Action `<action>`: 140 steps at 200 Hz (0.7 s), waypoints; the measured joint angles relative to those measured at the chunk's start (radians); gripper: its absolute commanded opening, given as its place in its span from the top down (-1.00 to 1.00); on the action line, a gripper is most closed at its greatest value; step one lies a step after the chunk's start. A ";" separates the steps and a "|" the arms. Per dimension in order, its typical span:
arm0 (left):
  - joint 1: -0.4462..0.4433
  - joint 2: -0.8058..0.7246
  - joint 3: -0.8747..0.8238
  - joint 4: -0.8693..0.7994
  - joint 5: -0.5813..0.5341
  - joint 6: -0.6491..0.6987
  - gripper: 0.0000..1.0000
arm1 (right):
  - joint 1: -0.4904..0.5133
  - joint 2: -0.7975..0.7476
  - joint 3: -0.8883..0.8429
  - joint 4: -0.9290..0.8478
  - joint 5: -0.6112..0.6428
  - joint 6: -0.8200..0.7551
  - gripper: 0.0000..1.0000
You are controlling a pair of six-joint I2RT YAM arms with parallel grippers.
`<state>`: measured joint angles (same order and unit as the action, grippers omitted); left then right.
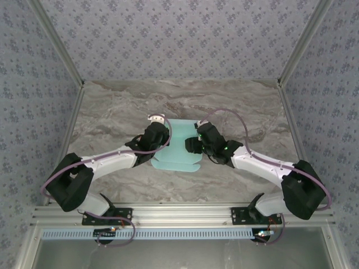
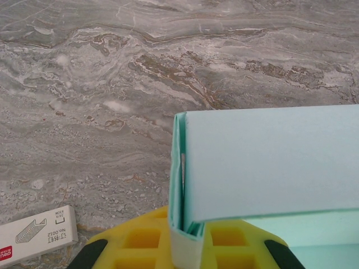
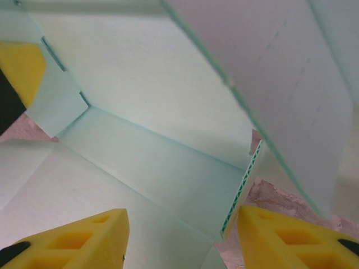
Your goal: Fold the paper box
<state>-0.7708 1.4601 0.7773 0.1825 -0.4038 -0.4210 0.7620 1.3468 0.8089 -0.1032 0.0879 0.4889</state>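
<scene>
The paper box [image 1: 178, 147] is a pale turquoise card, partly folded, lying mid-table between both arms. My left gripper [image 1: 159, 134] is at its left side. In the left wrist view its yellow fingers [image 2: 140, 241] are shut on a folded upright edge of the paper box [image 2: 269, 162], with a flap raised to the right. My right gripper [image 1: 199, 140] is at the box's right side. In the right wrist view it [image 3: 179, 238] stands open over the box's inner panels [image 3: 157, 162], and a cut corrugated edge [image 3: 242, 190] sits just inside the right finger [image 3: 291, 235].
A small white printed carton [image 2: 36, 232] lies on the marble table [image 2: 112, 84] left of my left gripper. Patterned walls enclose the table on three sides.
</scene>
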 measured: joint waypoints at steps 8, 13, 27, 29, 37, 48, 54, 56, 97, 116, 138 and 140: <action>0.000 0.000 0.000 0.000 0.000 0.000 1.00 | 0.000 -0.011 0.000 0.000 0.002 -0.001 -0.10; 0.000 0.000 0.000 0.000 0.000 0.000 1.00 | 0.000 -0.014 0.000 0.000 0.002 -0.002 -0.10; 0.000 0.000 0.000 0.000 0.002 0.000 1.00 | 0.000 -0.026 0.000 0.000 0.002 -0.005 -0.10; 0.000 0.000 0.000 0.000 0.004 0.000 1.00 | 0.000 -0.027 0.000 0.000 0.002 -0.005 -0.10; 0.000 0.000 0.000 0.000 0.004 0.000 1.00 | 0.000 -0.027 0.000 0.001 0.002 -0.008 -0.10; 0.000 0.000 0.000 0.000 0.005 0.000 1.00 | 0.000 -0.027 0.000 0.000 0.001 -0.008 -0.09; 0.000 0.000 0.000 0.000 0.006 0.000 1.00 | 0.000 -0.027 0.000 0.001 -0.001 -0.008 -0.08; 0.000 0.000 0.000 0.000 0.007 0.000 1.00 | 0.000 -0.027 0.000 0.001 -0.002 -0.008 -0.08; 0.000 0.000 0.000 -0.001 0.008 0.001 1.00 | 0.000 -0.003 0.011 0.003 -0.028 -0.012 -0.03; 0.000 0.000 0.000 -0.002 0.006 0.001 1.00 | 0.000 0.019 0.026 0.005 -0.042 -0.012 -0.02; 0.003 0.000 0.000 -0.007 0.002 0.001 1.00 | 0.000 0.045 0.039 0.006 -0.051 -0.012 0.00; 0.004 0.000 0.000 -0.007 0.000 0.002 1.00 | 0.000 0.048 0.040 0.006 -0.053 -0.012 0.00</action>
<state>-0.7670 1.4601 0.7773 0.1753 -0.4034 -0.4194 0.7620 1.3945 0.8486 -0.0967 0.0353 0.4770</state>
